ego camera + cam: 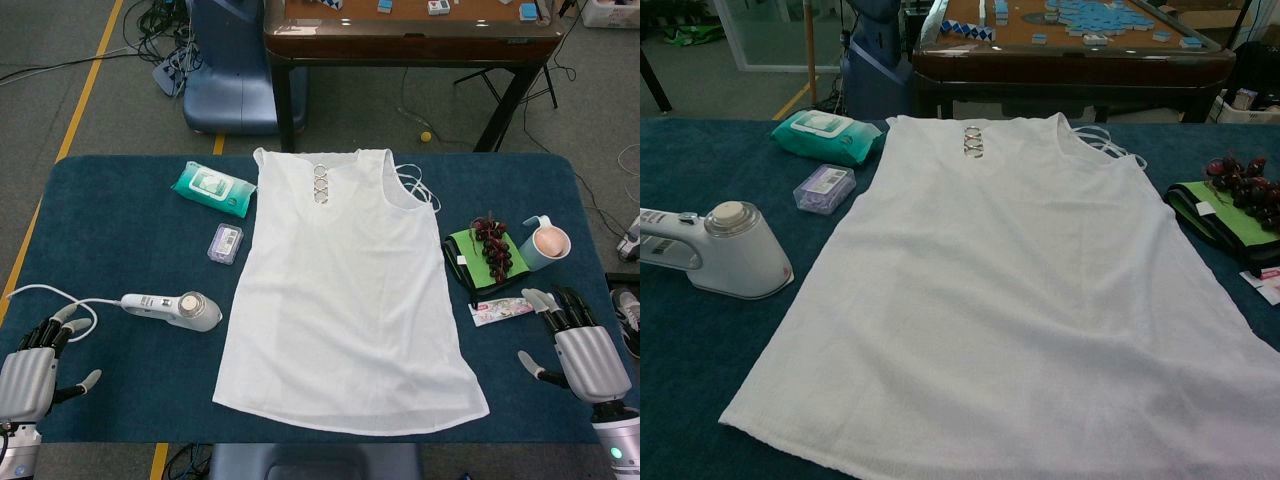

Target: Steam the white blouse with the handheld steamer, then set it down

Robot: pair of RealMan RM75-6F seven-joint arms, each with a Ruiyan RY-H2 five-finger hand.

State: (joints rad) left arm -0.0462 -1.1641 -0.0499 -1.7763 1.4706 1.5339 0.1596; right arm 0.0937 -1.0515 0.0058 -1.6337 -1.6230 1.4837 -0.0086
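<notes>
1. The blouse [345, 290] lies flat in the middle of the table [120, 210].
2. The steamer [176, 308] lies just left of it.
3. The left hand [32, 372] and right hand [583, 352] hold nothing, fingers spread.

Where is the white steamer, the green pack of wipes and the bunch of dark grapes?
White handheld steamer [192, 310], head view, on its rounded head.
Green pack of wipes [212, 189], head view, on the white lid flap.
Bunch of dark grapes [495, 246], head view, on the middle of the cluster.
</notes>
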